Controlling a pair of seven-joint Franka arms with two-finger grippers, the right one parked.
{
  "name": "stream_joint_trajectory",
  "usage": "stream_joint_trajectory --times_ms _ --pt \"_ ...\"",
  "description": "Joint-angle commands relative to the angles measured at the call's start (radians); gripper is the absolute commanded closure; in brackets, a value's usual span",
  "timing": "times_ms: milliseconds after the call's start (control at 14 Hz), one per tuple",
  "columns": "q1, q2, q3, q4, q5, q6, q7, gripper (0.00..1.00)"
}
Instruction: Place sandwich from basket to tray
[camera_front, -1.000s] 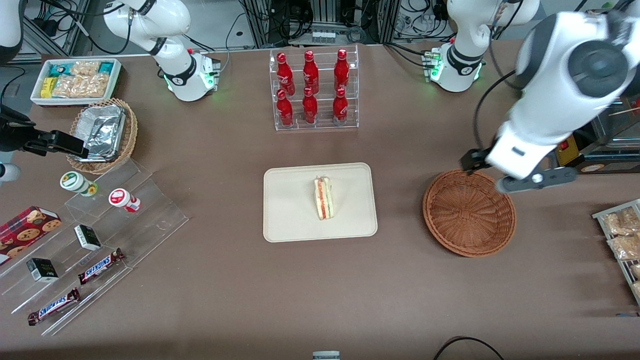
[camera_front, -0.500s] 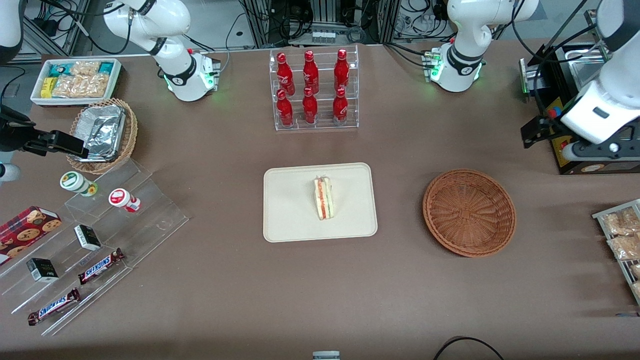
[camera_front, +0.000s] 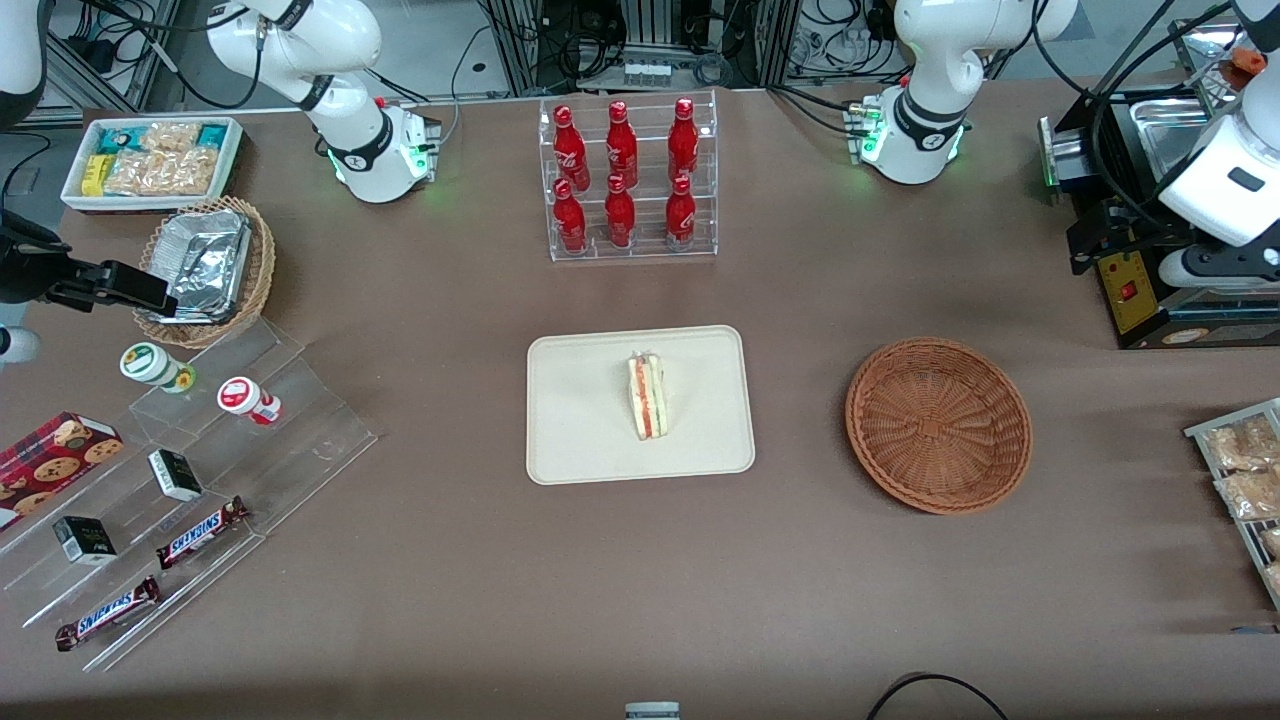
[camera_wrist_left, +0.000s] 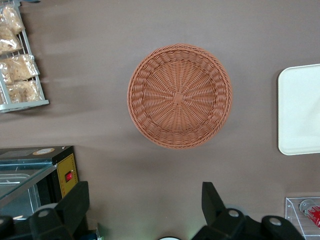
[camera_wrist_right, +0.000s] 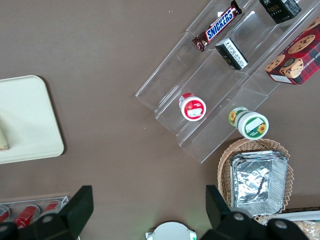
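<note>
The sandwich (camera_front: 647, 397), a pale wedge with red-orange and green layers, lies on the cream tray (camera_front: 580, 420) at the table's middle. The reddish-brown wicker basket (camera_front: 938, 425) sits beside the tray toward the working arm's end, with nothing in it. In the left wrist view the basket (camera_wrist_left: 179, 95) is seen from well above, and an edge of the tray (camera_wrist_left: 300, 110) shows beside it. My left gripper (camera_front: 1140, 262) hangs high over the table's working-arm end, farther from the front camera than the basket. It (camera_wrist_left: 144, 205) is open, with only bare table between its fingers.
A black machine with a red switch (camera_front: 1130, 290) stands under the gripper. A rack of snack packets (camera_front: 1245, 470) lies nearer the camera. A clear rack of red bottles (camera_front: 625, 180) stands farther back than the tray. Acrylic steps with candy bars (camera_front: 180, 480) and a foil-lined basket (camera_front: 205, 270) lie toward the parked arm's end.
My left gripper has withdrawn from above the basket's rim toward the working arm's end and risen. The sandwich has stayed on the tray.
</note>
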Motion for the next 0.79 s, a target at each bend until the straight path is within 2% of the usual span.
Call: stream_joint_trajectory --times_ms 0,429,571,714 --pt "-0.052 0.033 0.005 0.025 0.005 0.023 0.006 0.01" --pt "-0.056 0.063 0.024 0.068 -0.012 0.035 0.006 0.01" --pt "-0.054 0.060 0.055 0.072 -0.061 0.032 0.006 0.01" --pt "-0.054 0.055 0.077 0.080 -0.070 0.024 0.005 0.01"
